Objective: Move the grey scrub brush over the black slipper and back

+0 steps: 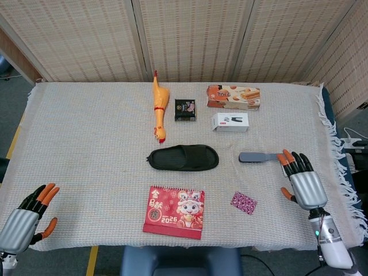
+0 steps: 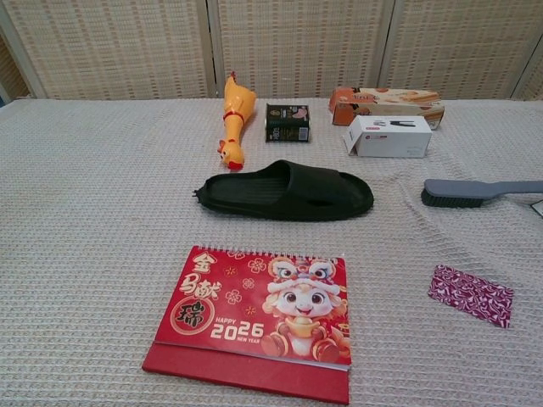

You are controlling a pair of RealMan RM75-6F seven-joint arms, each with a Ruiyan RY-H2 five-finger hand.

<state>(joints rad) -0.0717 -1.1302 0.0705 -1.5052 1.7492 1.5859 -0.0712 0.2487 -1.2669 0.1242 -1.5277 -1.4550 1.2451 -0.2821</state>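
The grey scrub brush (image 1: 261,157) (image 2: 479,192) lies flat on the cloth, bristle end toward the black slipper (image 1: 184,157) (image 2: 285,191), which sits in the middle of the table to its left. My right hand (image 1: 301,181) hovers open, its fingertips (image 1: 286,157) over the handle end of the brush, holding nothing. At the front left corner my left hand (image 1: 26,217) is open and far from both objects. Neither hand shows in the chest view.
A red 2026 calendar (image 1: 175,211) stands in front of the slipper, and a patterned packet (image 1: 244,202) lies near my right hand. Behind the slipper are a rubber chicken (image 1: 158,109), a dark packet (image 1: 185,109), a white box (image 1: 230,122) and an orange box (image 1: 233,97).
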